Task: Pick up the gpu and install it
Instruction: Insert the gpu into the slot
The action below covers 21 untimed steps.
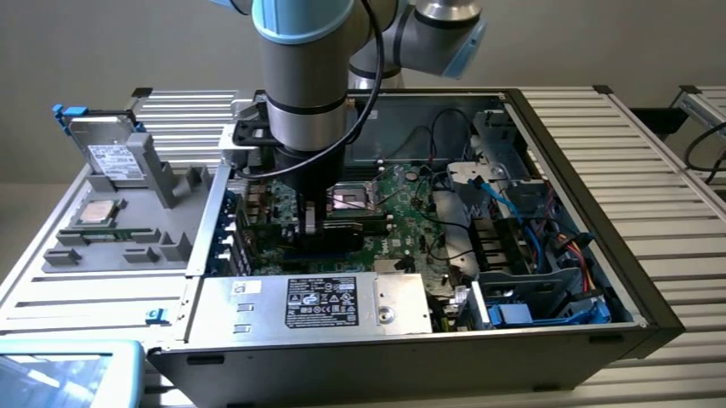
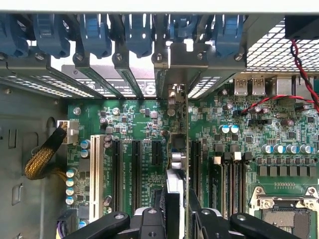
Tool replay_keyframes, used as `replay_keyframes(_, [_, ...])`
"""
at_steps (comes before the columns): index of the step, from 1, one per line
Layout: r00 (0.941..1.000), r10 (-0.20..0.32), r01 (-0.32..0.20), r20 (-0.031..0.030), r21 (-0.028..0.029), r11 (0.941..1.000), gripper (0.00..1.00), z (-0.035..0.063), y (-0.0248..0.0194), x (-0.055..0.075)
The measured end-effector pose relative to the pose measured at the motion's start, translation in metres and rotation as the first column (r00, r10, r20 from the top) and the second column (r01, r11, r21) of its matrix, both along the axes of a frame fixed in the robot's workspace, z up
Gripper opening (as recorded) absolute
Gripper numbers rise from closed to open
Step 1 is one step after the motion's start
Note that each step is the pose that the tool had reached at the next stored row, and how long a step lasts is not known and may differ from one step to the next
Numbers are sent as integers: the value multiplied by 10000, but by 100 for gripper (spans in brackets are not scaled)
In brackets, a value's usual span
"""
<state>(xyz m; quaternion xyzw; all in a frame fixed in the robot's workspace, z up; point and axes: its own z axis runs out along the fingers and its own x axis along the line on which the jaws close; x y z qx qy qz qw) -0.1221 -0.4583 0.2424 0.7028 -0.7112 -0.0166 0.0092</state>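
Observation:
The gpu [image 2: 176, 191] stands on edge between my two fingers, seen edge-on in the wrist view. It runs from the gripper [image 2: 177, 223] toward the metal slot bracket [image 2: 177, 62] at the case's rear wall. It sits low over the green motherboard [image 2: 139, 124], in line with the black expansion slots [image 2: 135, 169]; whether it is seated I cannot tell. In the exterior view the gripper [image 1: 309, 224] reaches down into the open computer case [image 1: 635, 297], shut on the dark gpu [image 1: 336, 240] next to the CPU socket [image 1: 347, 201].
Blue slot latches [image 2: 94, 35] line the rear wall. Red and black wires [image 2: 279, 99] cross the board beside the rear ports. The power supply [image 1: 318, 304] and blue cables [image 1: 533, 255] fill the case's near and right parts. A grey tray [image 1: 125, 229] holding a drive [image 1: 111, 157] stands at the exterior view's left.

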Motion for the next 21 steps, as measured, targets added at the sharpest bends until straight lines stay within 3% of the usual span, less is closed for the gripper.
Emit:
replay_keyframes(15, [10000, 47, -47, -9, 29, 10000, 28, -3, -13, -6])
replay_keyframes(21, [9999, 106, -106, 1, 84, 9999, 28, -3, -22, -5])
